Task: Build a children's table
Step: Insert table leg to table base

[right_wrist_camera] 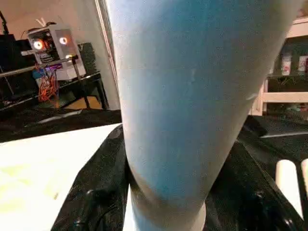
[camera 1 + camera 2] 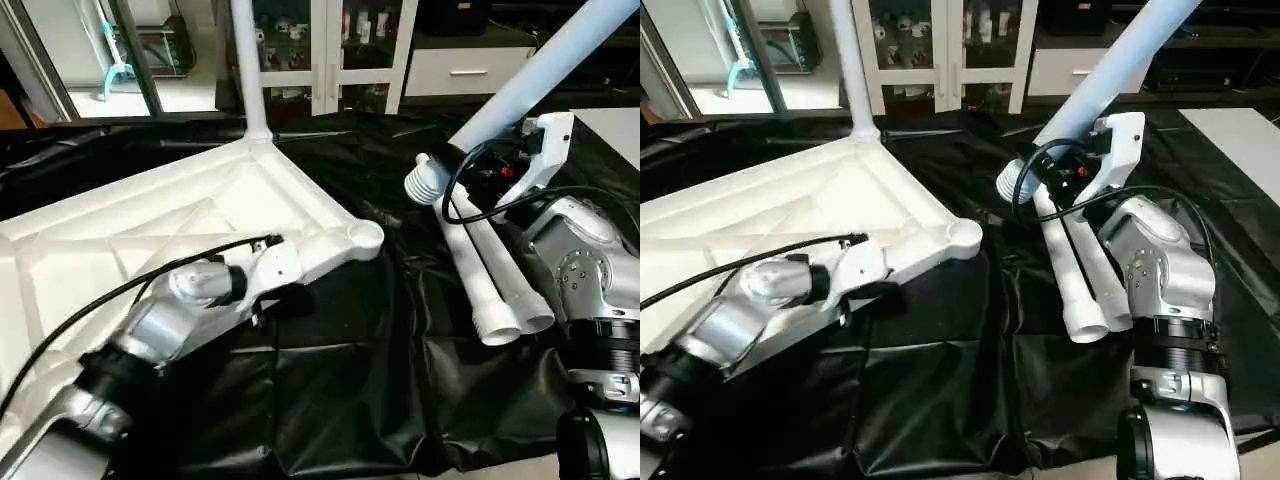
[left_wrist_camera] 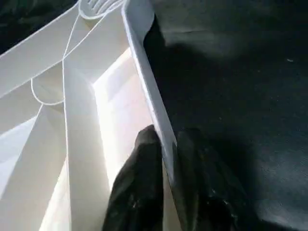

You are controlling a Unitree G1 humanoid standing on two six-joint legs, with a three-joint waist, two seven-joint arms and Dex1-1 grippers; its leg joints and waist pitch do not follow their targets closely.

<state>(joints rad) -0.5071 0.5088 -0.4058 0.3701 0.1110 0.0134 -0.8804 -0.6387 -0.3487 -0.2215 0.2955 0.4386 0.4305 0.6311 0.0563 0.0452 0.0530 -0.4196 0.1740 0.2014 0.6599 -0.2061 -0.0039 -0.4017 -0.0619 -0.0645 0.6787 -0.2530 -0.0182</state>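
- The white tabletop [image 2: 150, 225] lies underside up on the black sheet [image 2: 380, 380] that covers the bench, with one leg [image 2: 248, 65] standing upright in its far corner socket.
- The empty near corner socket [image 2: 364, 236] points toward two spare legs [image 2: 490, 290], which lie side by side on the sheet.
- The right tool [image 2: 1085, 160] grasps a fourth leg [image 2: 545, 70], tilted, with its ribbed end low.
- The left tool [image 3: 166, 159] is clenched on the tabletop's rim, one finger on each side.
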